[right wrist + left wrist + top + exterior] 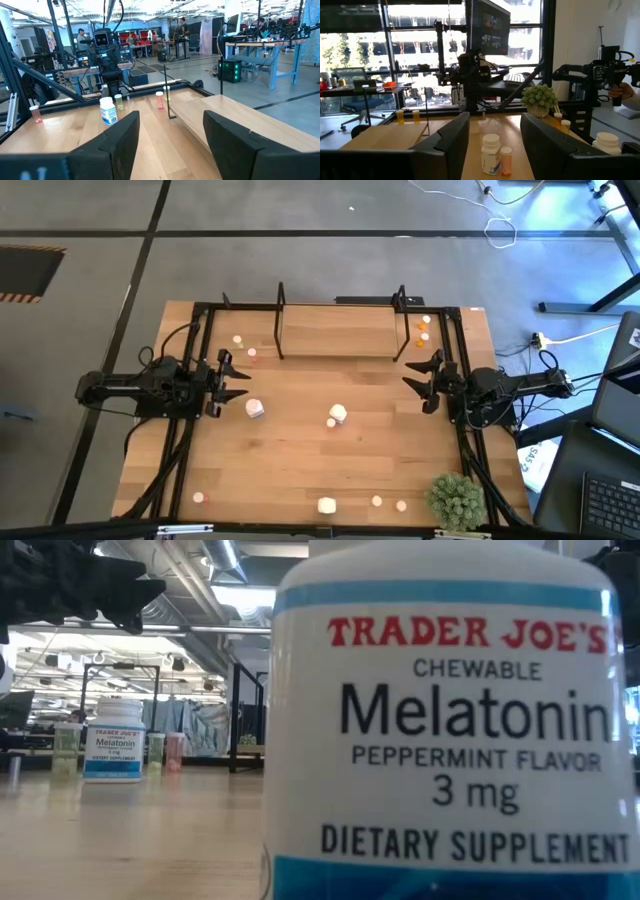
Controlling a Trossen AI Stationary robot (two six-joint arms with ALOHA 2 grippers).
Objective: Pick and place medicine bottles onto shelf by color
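Medicine bottles stand scattered on the wooden table. A white one [255,408] stands near my left gripper [235,380]. Another white one [338,413] stands mid-table with a small pale one [331,422] beside it. Orange ones [423,330] cluster by the shelf's right end. The shelf [340,330] sits at the far edge between black uprights. My left gripper [495,145] is open and faces a white bottle [491,153] and a pinkish one [506,160]. My right gripper [420,377] [170,135] is open at the table's right side and touches nothing.
A green plant [455,500] stands at the near right corner. A white bottle [327,505] and small bottles [377,501] stand along the near edge, one of them [199,497] near left. Two small bottles [238,339] stand left of the shelf. A Melatonin bottle [440,740] fills the low view.
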